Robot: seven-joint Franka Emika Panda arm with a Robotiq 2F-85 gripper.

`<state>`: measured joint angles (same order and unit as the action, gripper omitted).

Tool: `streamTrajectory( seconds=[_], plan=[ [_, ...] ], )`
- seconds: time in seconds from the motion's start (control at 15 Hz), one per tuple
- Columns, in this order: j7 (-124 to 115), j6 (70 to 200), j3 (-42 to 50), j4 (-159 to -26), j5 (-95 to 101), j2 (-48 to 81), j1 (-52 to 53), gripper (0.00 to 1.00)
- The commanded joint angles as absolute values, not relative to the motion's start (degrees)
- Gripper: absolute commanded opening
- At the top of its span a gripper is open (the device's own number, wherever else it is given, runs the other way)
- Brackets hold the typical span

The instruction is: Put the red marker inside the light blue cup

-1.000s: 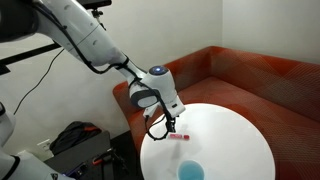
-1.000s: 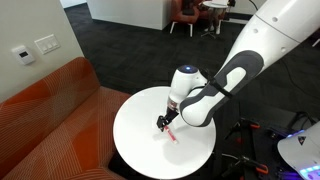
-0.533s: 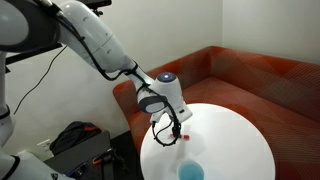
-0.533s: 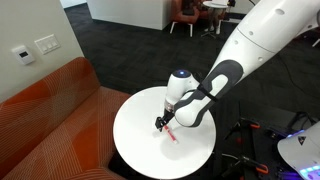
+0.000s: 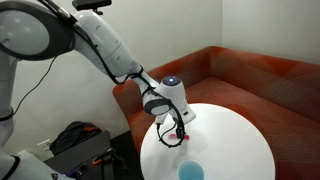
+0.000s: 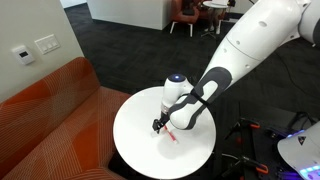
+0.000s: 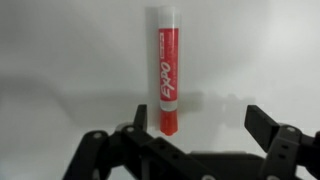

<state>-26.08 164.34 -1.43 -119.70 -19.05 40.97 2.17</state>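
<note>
The red marker point(image 7: 167, 70) lies flat on the round white table point(image 5: 235, 135), with a paler end pointing away from the wrist camera. It also shows in both exterior views point(image 5: 179, 139) point(image 6: 171, 134). My gripper point(image 7: 200, 122) is open and low over the table, its fingers apart, with the marker's near red end next to one finger. In the exterior views the gripper point(image 5: 172, 131) point(image 6: 160, 126) hovers right at the marker. The light blue cup point(image 5: 191, 172) stands near the table's front edge, apart from the gripper. It is out of view in the wrist view.
A red-orange sofa point(image 5: 260, 80) point(image 6: 50, 110) wraps round the table. A black bag point(image 5: 75, 140) lies on the floor beside the robot's base. Dark carpet point(image 6: 120, 55) surrounds the table.
The arm has lowered and shifted slightly toward the marker; the gripper now sits closer to the table beside it. The marker and cup have not moved.
</note>
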Motion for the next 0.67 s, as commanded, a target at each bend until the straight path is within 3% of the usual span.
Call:
streamTrajectory(
  seconds=[0.0, 0.13, 0.27, 0.6],
  plan=[
    [-24.9, 165.0, -1.4, -118.5, -19.5, 43.0, 2.8, 1.0],
    [-24.8, 165.5, -1.7, -118.8, -19.7, 43.7, 2.7, 0.98],
    [-24.7, 165.9, -2.0, -119.0, -19.9, 44.4, 2.7, 0.74],
    [-24.8, 166.7, -2.0, -119.5, -20.0, 44.4, 2.9, 0.38]
  ],
)
